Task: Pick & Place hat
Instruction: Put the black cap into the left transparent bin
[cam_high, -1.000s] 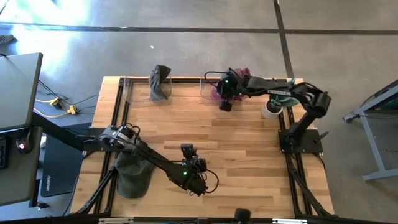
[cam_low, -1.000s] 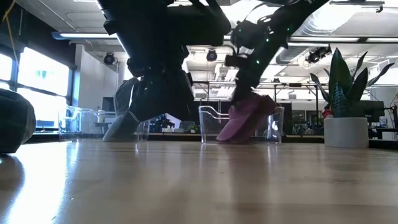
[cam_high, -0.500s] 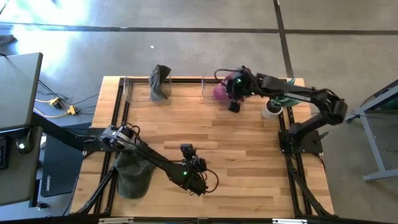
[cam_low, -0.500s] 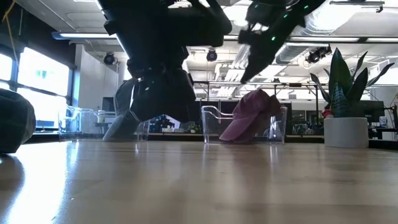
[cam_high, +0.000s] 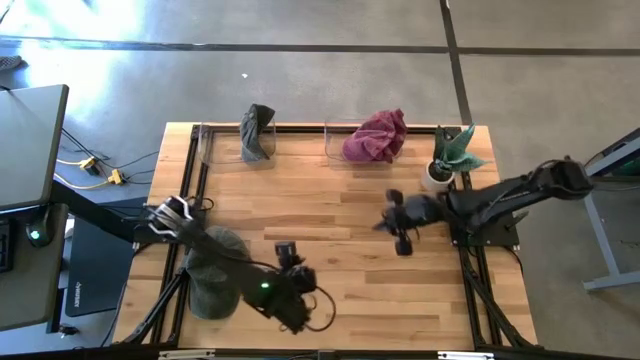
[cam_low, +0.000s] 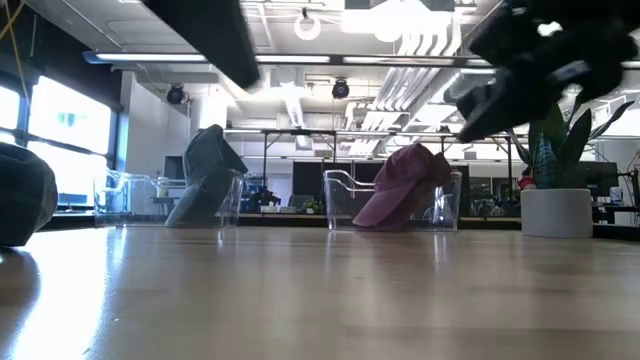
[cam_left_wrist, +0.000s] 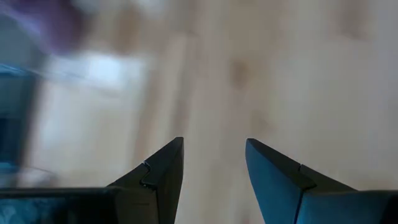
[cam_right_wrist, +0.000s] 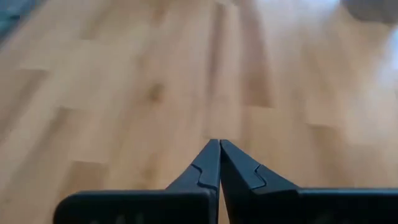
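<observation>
With its two dark fingers pressed together and holding nothing, the right hand (cam_right_wrist: 219, 163) hangs above bare wood on the right half of the light wooden slatted bench (cam_high: 340, 205), pointing toward the bench's middle; from above, the right hand (cam_high: 393, 228) sits well apart from the bins on the far edge. The left hand (cam_left_wrist: 212, 167) has its fingers apart with nothing between them, only bench planks beyond; from above, the left hand (cam_high: 290, 300) is low near the front edge, left of centre. Just beside the left arm, at the front left corner, lies a dark olive-green cloth hat (cam_high: 212, 280). The maroon cloth hat (cam_high: 375, 136) rests in the clear plastic bin (cam_high: 335, 135) at the far edge, right of centre, crown up and leaning on the bin wall; seen level, the maroon hat (cam_low: 402, 185) rises above the bin rim. A grey cloth hat (cam_high: 256, 131) stands in a second clear plastic bin (cam_high: 215, 143) at the far left. A white pot with a spiky green plant (cam_high: 445, 160) stands at the far right corner.
</observation>
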